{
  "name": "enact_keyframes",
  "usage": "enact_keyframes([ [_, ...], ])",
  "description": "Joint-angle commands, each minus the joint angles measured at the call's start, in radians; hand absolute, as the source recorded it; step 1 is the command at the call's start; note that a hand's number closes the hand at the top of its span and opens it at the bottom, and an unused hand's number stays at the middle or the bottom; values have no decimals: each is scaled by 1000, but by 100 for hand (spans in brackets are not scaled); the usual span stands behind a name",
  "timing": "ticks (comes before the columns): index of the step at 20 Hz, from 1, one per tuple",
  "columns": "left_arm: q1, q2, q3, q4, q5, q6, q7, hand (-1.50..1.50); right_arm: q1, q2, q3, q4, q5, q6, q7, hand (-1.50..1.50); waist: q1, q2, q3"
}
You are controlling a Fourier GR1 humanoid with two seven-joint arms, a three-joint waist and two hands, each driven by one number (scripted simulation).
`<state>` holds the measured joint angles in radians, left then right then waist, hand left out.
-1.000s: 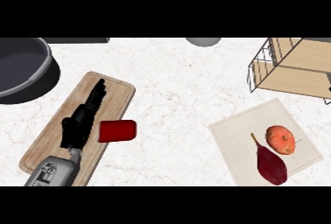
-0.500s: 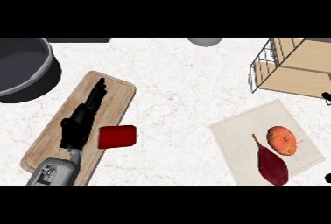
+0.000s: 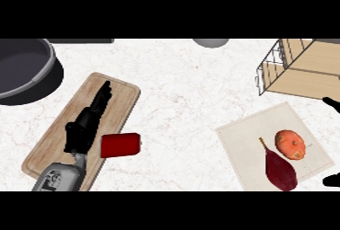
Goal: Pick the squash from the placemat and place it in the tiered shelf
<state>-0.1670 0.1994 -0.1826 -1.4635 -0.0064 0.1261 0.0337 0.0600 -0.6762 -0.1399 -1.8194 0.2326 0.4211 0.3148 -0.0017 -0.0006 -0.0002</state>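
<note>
The orange round squash [image 3: 292, 144] lies on the beige placemat [image 3: 249, 134] at the lower right, beside a long dark red vegetable [image 3: 280, 168]. The wood and wire tiered shelf [image 3: 299, 76] stands at the upper right, just beyond the mat. Only two black tips of my right hand [image 3: 330, 102] show at the right edge, set far apart, one above the mat and one below it. They touch neither the squash nor the shelf. My left hand [image 3: 83, 128] lies open over the wooden cutting board [image 3: 123, 92] at the left, fingers straight, holding nothing.
A red block [image 3: 121, 144] sits against the cutting board's right edge, by my left wrist. A large dark pot [image 3: 23, 72] fills the upper left corner. A grey round object [image 3: 211, 42] pokes in at the top edge.
Black tips of my right hand have come further in at the right edge near the placemat. The left hand stays over the board. The squash has not moved.
</note>
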Motion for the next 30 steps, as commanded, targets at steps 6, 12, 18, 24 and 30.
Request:
enact_keyframes([
  [6, 25, -39, 46, 37, -39, -49, -47, 0, 46, 111, -47, 10, 127, 39, -63, -150, -2, 0, 0],
  [12, -6, -52, 79, 48, -58, -74, -33, 0, -111, 159, -3, 118, 214, 71, -16, -150, 3, 1, 0],
  [18, -29, -62, 125, 69, -62, -95, -64, 0, -64, 201, -15, 115, 290, 74, -55, -150, 0, 1, 0],
  [24, 45, -82, 96, -16, -98, -100, -24, 0, -82, 230, -8, 234, 388, 13, -155, -150, 4, 1, 0],
  [30, 26, -62, 144, -6, -66, -158, -14, 0, -33, 260, 0, 193, 449, 6, -140, -150, 0, 0, 0],
])
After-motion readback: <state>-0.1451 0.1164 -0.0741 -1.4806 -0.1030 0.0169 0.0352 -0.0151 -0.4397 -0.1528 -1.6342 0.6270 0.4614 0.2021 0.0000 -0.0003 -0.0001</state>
